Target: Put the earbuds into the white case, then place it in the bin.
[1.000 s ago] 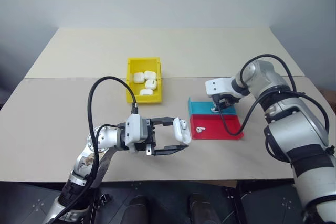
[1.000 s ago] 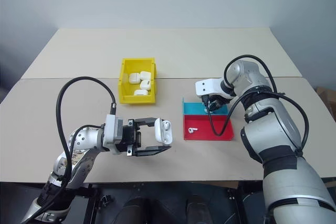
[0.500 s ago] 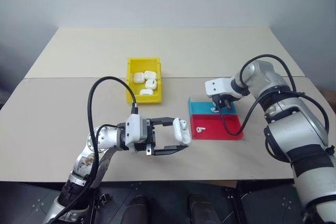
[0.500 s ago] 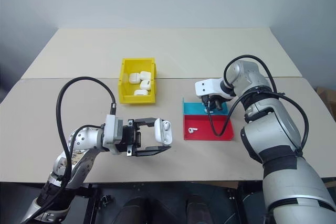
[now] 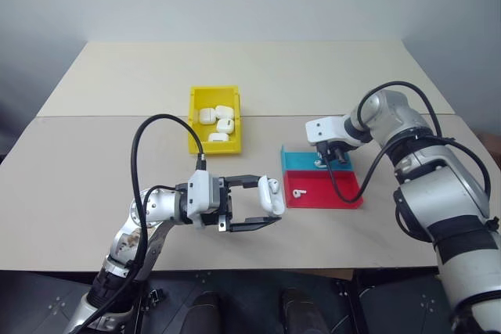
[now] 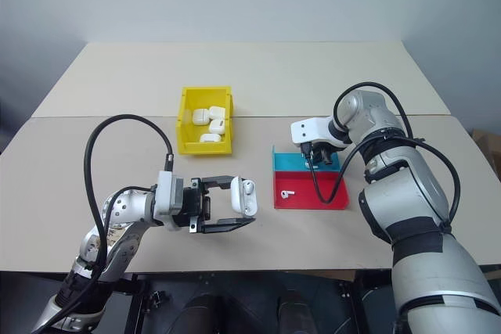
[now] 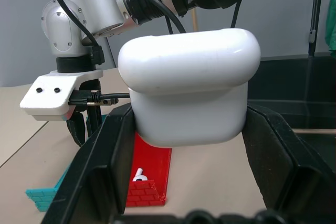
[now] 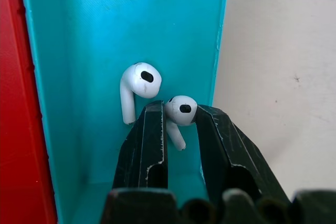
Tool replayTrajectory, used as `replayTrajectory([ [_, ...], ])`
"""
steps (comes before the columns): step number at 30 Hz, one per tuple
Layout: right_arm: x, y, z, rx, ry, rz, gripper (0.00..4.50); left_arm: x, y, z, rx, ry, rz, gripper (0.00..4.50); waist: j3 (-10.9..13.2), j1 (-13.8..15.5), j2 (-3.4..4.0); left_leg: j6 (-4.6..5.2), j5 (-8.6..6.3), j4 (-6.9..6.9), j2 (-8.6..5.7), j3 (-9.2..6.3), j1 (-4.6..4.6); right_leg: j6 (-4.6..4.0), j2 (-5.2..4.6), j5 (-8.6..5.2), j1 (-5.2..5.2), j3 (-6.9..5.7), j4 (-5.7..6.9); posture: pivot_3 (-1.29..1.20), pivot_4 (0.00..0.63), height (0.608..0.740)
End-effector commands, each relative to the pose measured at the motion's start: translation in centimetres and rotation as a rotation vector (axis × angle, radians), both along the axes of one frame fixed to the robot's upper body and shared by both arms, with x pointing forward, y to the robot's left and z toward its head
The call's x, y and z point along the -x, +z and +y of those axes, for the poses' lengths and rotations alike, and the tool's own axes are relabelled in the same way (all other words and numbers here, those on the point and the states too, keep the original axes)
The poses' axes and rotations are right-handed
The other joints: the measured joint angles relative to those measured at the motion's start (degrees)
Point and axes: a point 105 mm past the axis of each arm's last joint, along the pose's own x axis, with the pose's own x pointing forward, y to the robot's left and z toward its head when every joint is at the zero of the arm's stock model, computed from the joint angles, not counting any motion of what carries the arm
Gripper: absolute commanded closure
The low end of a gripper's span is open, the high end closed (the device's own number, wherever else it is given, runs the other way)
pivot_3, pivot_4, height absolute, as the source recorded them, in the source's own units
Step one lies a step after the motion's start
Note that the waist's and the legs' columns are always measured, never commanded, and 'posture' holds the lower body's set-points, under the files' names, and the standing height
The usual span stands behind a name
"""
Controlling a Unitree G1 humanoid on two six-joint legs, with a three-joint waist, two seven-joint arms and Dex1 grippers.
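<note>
Beige tabletop: right gripper (image 8: 177,129) is closing on an earbud (image 8: 178,113) in the blue tray (image 5: 313,163).
Left gripper (image 5: 262,202) is clamping the white case (image 5: 272,194); next, lifting the bud toward it.

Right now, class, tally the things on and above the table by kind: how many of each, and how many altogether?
white cases: 5 (4 in the bin, 1 in the left gripper)
earbuds: 4 (2 in the tray's blue half, one between the right gripper fingers; 1 in the red half; 1 in the held case)
yellow bin: 1
red and blue tray: 1
Total: 11
</note>
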Motion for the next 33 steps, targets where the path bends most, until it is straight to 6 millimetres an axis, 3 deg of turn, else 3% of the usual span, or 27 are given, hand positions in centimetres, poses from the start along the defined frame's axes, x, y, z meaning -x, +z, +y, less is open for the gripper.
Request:
replayTrajectory([
  [1,-0.4,3.9,0.0,-0.114,-0.006,-0.088,3.86,0.4,1.3,-0.1,0.014,-0.014,-0.057,1.72,0.0,0.0,0.01,0.0,0.0,0.0,0.0,0.0,-0.01,0.0,0.0,0.0,0.0,0.0,0.0,0.0,0.15,0.74],
  [5,0.2,7.1,-0.6,-0.258,-0.02,-0.119,3.86,0.5,2.6,-0.5,0.056,0.0,-0.066,1.72,0.0,0.2,0.02,0.0,0.0,0.0,0.0,-0.01,-0.05,0.0,-0.02,0.0,0.0,0.0,0.02,0.0,0.15,0.74],
  [10,2.6,10.7,-1.6,-0.464,-0.041,-0.148,3.86,0.9,4.3,-1.4,0.115,0.009,-0.068,1.72,0.0,0.6,0.03,0.01,0.0,0.02,0.0,-0.03,-0.06,0.0,-0.02,0.0,0.01,-0.01,0.02,0.0,0.15,0.74],
  [16,6.2,13.5,-1.3,-0.723,-0.057,-0.157,3.86,1.0,4.2,-1.7,0.117,0.015,-0.052,1.72,0.0,0.8,0.05,0.01,0.0,0.06,0.0,-0.03,-0.03,0.0,-0.01,0.0,0.02,0.01,-0.01,0.0,0.15,0.74],
  [23,9.1,14.7,-0.5,-0.956,-0.065,-0.142,3.86,0.8,4.3,-1.7,0.123,0.025,-0.051,1.72,0.0,1.4,0.05,0.01,-0.01,0.14,-0.01,-0.05,-0.03,0.01,0.0,0.0,0.06,0.01,-0.05,0.0,0.15,0.74],
  [33,11.0,14.1,-0.4,-1.033,-0.068,-0.109,3.86,0.6,4.5,-1.8,0.126,0.038,-0.059,1.72,0.0,1.7,0.04,0.02,-0.01,0.21,-0.02,-0.04,-0.06,0.01,0.0,-0.01,0.05,0.01,-0.07,0.0,0.15,0.74],
])
